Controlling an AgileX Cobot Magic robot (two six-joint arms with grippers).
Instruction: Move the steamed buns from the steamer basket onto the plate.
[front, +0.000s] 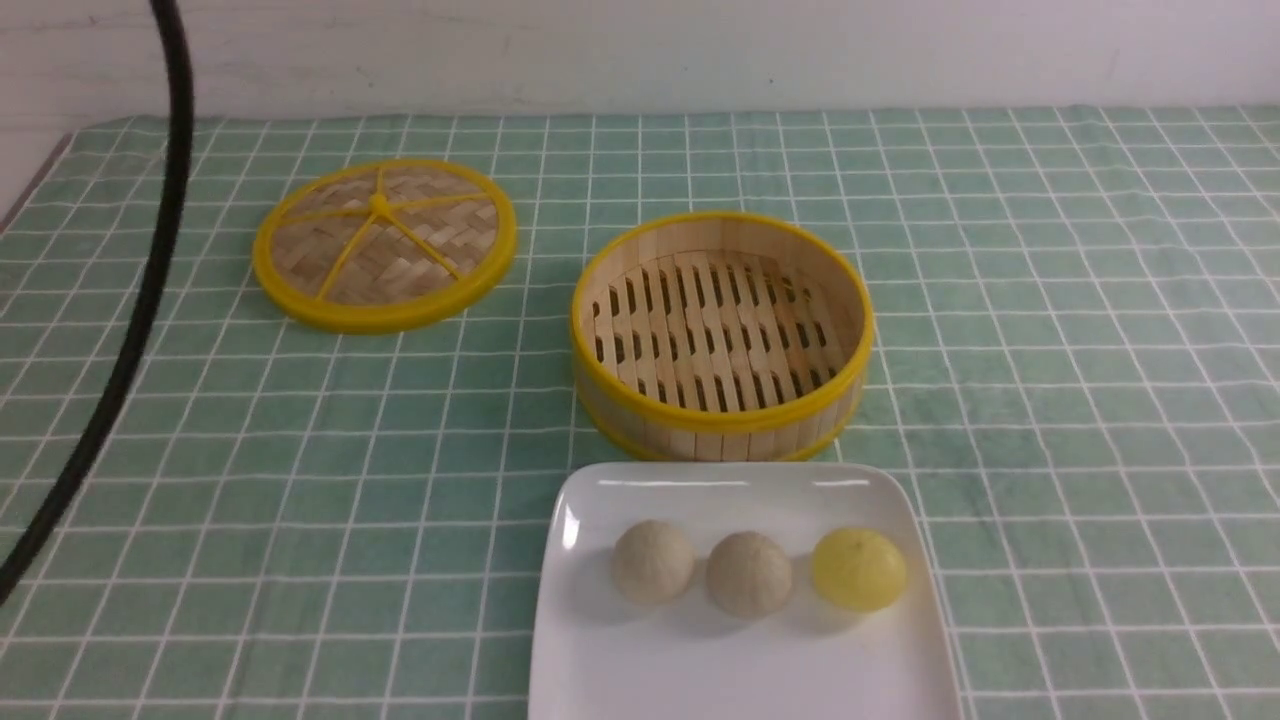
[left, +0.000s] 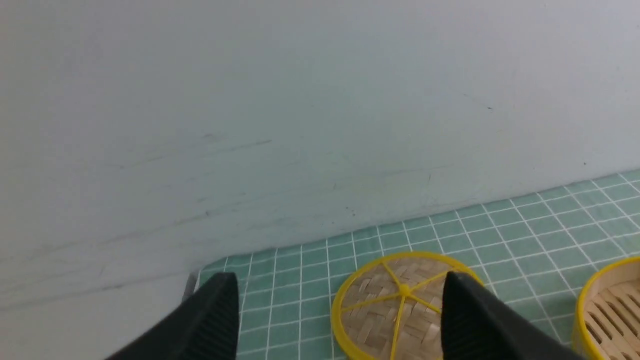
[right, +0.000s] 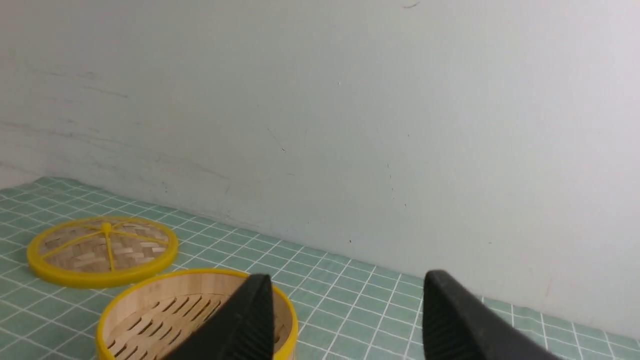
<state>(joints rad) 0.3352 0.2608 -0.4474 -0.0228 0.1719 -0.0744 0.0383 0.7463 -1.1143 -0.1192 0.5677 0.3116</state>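
Note:
Three steamed buns lie in a row on the white square plate (front: 620, 670) at the table's near edge: two beige ones (front: 653, 560) (front: 749, 573) and a pale yellow one (front: 859, 569) on the right. Behind the plate stands the bamboo steamer basket (front: 722, 330) with nothing on its slatted floor; its rim (right: 150, 280) also shows in the right wrist view. Neither gripper appears in the front view. My left gripper (left: 340, 290) is open and holds nothing, raised well short of the lid. My right gripper (right: 347, 295) is open and holds nothing, raised well short of the basket.
The flat woven lid (front: 385, 243) with yellow spokes lies at the back left, also seen as the lid (left: 400, 310) in the left wrist view. A black cable (front: 140, 300) hangs down the left side. A pale wall runs behind the green checked tablecloth (front: 1050, 350).

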